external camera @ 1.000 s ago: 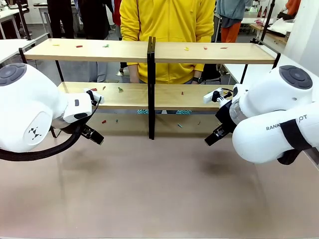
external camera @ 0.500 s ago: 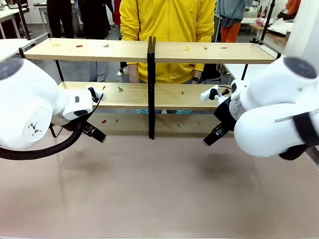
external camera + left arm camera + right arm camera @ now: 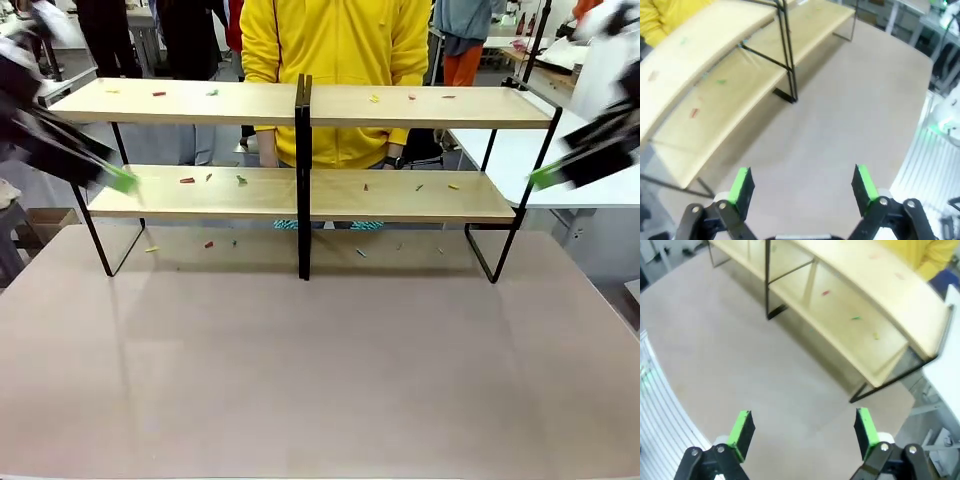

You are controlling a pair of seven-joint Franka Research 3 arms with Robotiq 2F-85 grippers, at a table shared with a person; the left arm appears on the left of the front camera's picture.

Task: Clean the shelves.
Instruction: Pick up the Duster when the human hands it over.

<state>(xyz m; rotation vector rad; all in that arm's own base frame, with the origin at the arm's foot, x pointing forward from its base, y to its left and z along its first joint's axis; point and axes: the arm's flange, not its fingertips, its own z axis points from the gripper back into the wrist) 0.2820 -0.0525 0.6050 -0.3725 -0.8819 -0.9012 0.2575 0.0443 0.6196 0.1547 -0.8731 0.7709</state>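
Within the last second both arms have been swung up and out from the middle of the table [image 3: 320, 380] to its sides. The left claw [image 3: 802, 184] and right claw [image 3: 802, 427] are spread wide, with nothing held. The shelves [image 3: 400, 105] lie ahead of each claw, well apart from it. Small coloured scraps [image 3: 187, 180] are left on the boards, so cleaning is judged not yet begun.

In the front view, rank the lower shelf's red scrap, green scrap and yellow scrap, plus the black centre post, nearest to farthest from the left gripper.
From the left gripper:
1. Red scrap, left end of the lower shelf.
2. Green scrap, left half, nearer the middle.
3. Black post, centre.
4. Yellow scrap, right half.
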